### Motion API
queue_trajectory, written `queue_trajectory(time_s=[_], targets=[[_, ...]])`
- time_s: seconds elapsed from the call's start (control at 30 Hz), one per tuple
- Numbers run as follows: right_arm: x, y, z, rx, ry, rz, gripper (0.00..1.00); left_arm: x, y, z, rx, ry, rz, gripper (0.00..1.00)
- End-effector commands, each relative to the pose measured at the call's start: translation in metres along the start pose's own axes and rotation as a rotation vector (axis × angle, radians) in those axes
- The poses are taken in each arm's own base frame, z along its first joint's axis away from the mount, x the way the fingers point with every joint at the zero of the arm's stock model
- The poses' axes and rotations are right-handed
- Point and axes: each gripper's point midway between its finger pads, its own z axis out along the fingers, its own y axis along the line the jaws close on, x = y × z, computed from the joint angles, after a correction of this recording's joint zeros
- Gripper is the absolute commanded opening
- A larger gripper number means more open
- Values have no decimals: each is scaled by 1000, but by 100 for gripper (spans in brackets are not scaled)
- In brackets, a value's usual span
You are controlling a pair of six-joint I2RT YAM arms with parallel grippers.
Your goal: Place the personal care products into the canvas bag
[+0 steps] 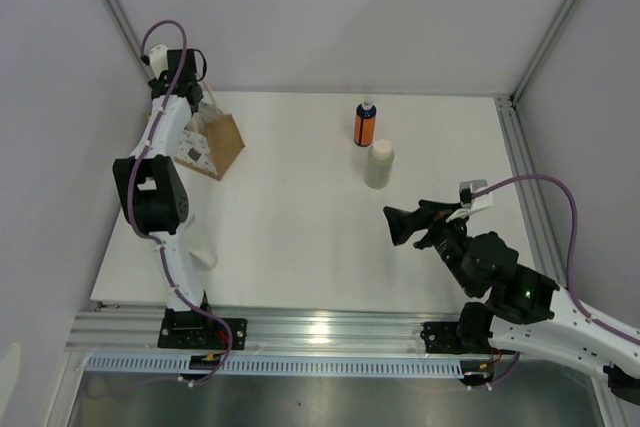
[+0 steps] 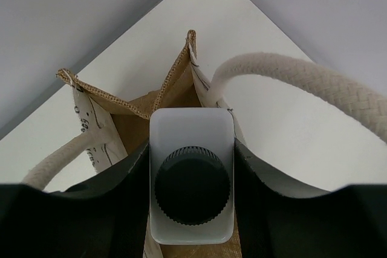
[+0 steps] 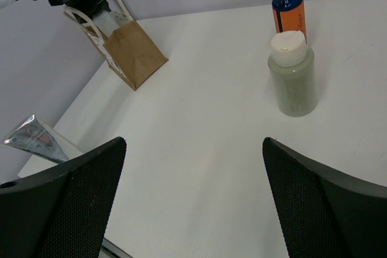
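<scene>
Script on the canvas bag [image 2: 175,83] is unreadable; left gripper [image 2: 191,152] clamps the dark-capped white bottle [image 2: 192,185], right gripper [image 3: 193,146] gapes wide

We count three bottles. An orange bottle [image 1: 365,124] and a pale cylinder bottle [image 1: 378,164] stand together at one o'clock on the table [image 1: 300,247], and a white bottle with a dark cap [image 2: 191,126] is at ten o'clock. There is one canvas bag [image 1: 222,142], also at ten o'clock, with two rope handles [image 2: 302,80]. We count one silvery tube [image 3: 36,140] at eight o'clock.
</scene>
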Motion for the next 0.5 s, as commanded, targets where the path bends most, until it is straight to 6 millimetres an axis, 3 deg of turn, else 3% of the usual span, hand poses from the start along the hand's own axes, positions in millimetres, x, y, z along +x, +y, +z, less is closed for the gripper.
queue_trajectory(time_s=[0.0, 0.13, 0.47], targets=[[-16, 7, -3, -21, -40, 53, 98, -51, -10, -12, 48, -136, -118, 50], [-16, 6, -3, -22, -41, 54, 98, -51, -9, -12, 48, -135, -105, 52], [-20, 4, -6, -21, -54, 64, 98, -54, -7, -21, 69, -132, -99, 72]])
